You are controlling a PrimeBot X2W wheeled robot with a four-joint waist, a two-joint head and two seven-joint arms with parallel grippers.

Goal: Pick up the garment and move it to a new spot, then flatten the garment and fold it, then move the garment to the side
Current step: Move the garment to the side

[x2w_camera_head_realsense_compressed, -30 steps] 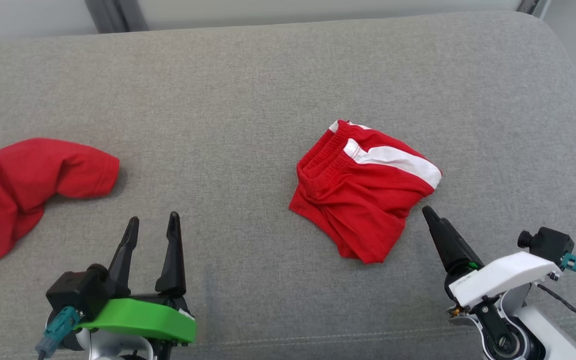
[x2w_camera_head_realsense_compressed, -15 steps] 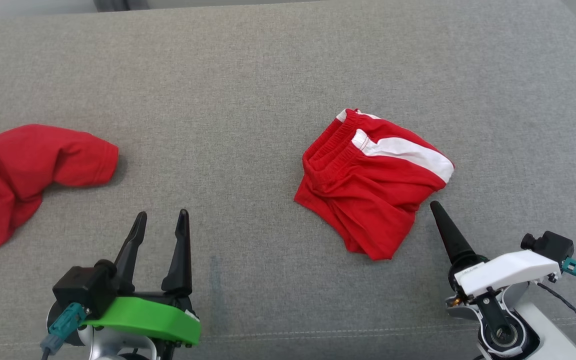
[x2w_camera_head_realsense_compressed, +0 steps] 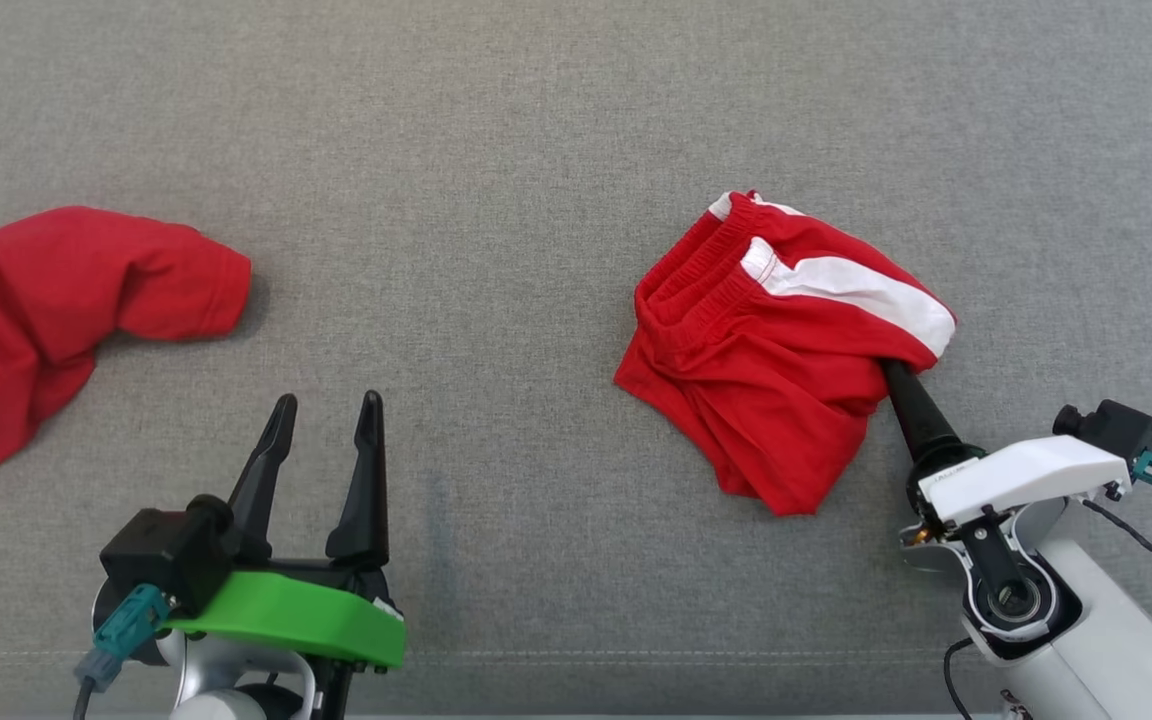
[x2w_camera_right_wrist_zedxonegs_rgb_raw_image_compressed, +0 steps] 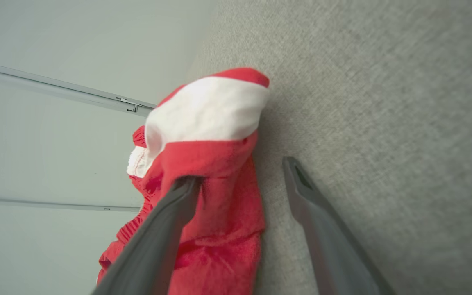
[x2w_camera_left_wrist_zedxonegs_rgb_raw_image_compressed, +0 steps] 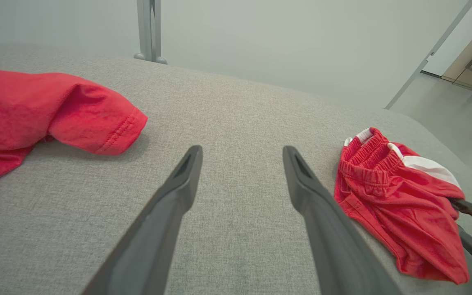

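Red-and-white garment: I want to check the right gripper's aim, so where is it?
Head view: the red-and-white garment lies right of centre on the cushion, its right edge between the open right gripper's fingers, far from the plain red garment at left.

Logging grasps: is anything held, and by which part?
Nothing held yet. The right gripper stands open astride the red-and-white garment's edge by its white stripe; left gripper open, apart.

text readable: none | small dark print: on the white housing of the right tool, just right of the garment, too small to make out | garment: folds on show carry no legible mark
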